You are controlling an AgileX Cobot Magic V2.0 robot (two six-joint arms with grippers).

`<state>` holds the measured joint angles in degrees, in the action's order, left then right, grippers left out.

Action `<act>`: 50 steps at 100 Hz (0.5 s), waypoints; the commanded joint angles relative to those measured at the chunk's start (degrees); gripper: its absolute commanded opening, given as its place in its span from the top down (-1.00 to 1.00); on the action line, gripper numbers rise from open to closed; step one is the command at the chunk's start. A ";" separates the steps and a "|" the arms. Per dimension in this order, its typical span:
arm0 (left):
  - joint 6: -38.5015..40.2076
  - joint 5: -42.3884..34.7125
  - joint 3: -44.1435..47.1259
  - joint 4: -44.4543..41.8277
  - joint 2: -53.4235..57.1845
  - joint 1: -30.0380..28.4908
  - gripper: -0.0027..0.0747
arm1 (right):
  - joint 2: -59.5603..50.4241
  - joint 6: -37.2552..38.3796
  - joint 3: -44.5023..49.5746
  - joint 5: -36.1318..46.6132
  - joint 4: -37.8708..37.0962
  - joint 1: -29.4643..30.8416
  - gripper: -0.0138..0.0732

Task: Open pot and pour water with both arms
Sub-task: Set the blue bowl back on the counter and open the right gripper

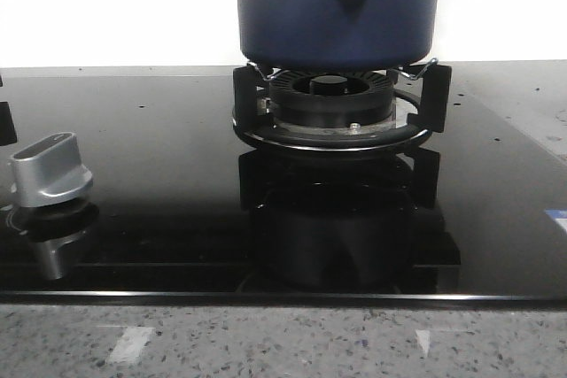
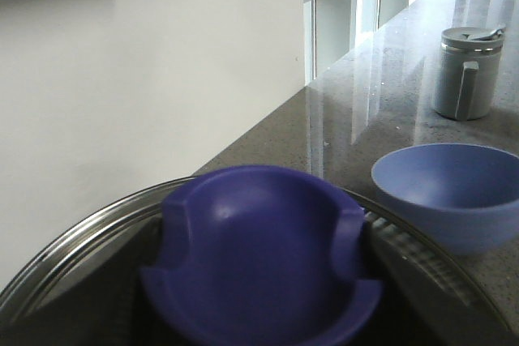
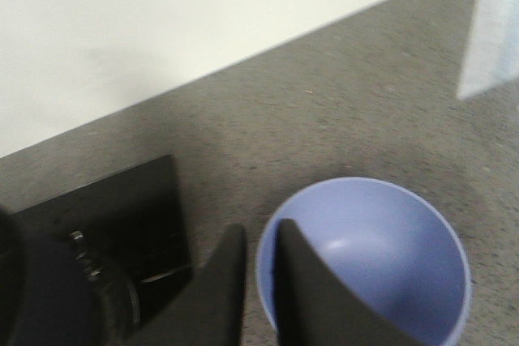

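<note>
while the large dark blue round pot point(image 1: 337, 8) sits on the black ring burner point(image 1: 334, 112) of the glossy black glass cooktop point(image 1: 159, 174), neither arm is seen in the front view. the pot is carried by the burner's prongs, above the flame ring, with its tapered handle mount and small hole turned toward the camera. its sides are matte and straight, its bottom edge is rounded, and its top is cut off by the frame, so the lid is not seen there.

in the left wrist view a dark blue moulded knob point(image 2: 261, 261) on a round lid with a metal rim point(image 2: 57, 269) fills the foreground, very close to the camera. the left gripper's fingers show dark and blurred on both sides of it, but it cannot be told whether they are clenched on the knob. this closeness suggests the lid is the concern of the left arm.

the right gripper point(image 3: 258, 281) hovers over the pale blue empty bowl point(image 3: 389, 257) on the grey speckled counter point(image 3: 324, 135), its dark fingers nearly together and grasping nothing. the bowl is probably the place for the water.
</note>
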<state>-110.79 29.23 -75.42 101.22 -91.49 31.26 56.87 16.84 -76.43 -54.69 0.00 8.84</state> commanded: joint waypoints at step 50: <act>-0.19 0.66 -4.40 6.05 -2.04 0.31 0.11 | -5.22 -2.77 -1.35 5.06 0.00 -4.02 0.84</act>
<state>-110.93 28.35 -77.41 101.50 -96.45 31.26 52.23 14.84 -76.43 -53.97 0.45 5.98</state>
